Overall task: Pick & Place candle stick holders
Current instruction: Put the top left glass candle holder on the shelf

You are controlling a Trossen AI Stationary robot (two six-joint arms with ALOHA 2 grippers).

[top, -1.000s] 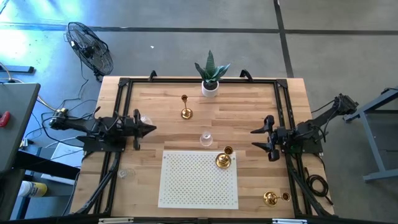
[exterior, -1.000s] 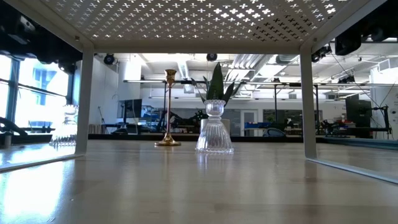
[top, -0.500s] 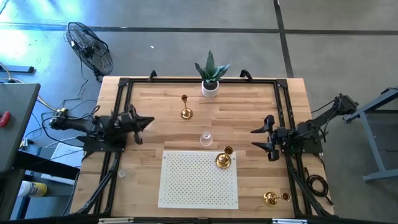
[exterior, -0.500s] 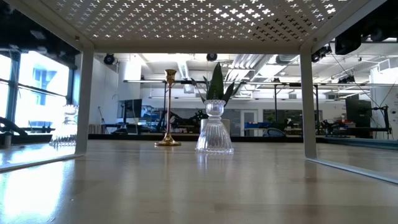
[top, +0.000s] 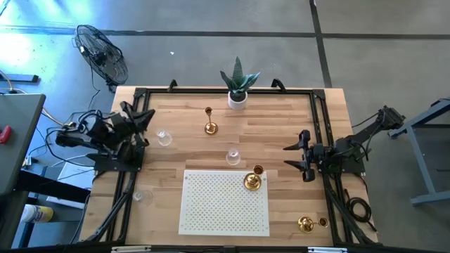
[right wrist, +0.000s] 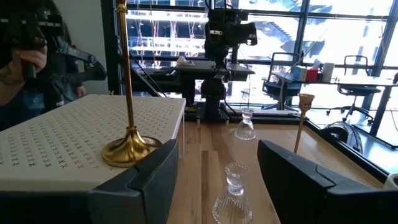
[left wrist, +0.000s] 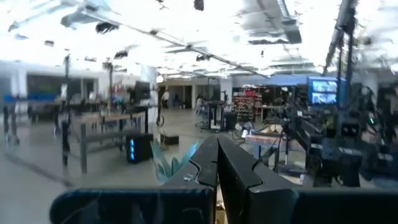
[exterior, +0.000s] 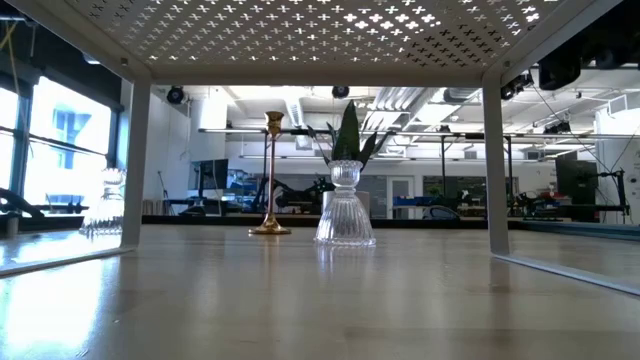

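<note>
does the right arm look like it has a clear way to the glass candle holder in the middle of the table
Probably yes. The right gripper is open and faces the glass holder across bare wood. The brass holder on the white perforated stand stands off to one side.

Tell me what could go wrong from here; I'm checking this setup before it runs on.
The glass holder stands close beside the left gripper, so a swing might knock it over. The brass holder sits at the white rack's corner and might tip off. The clear glass holders may be hard to see and grasp.
</note>
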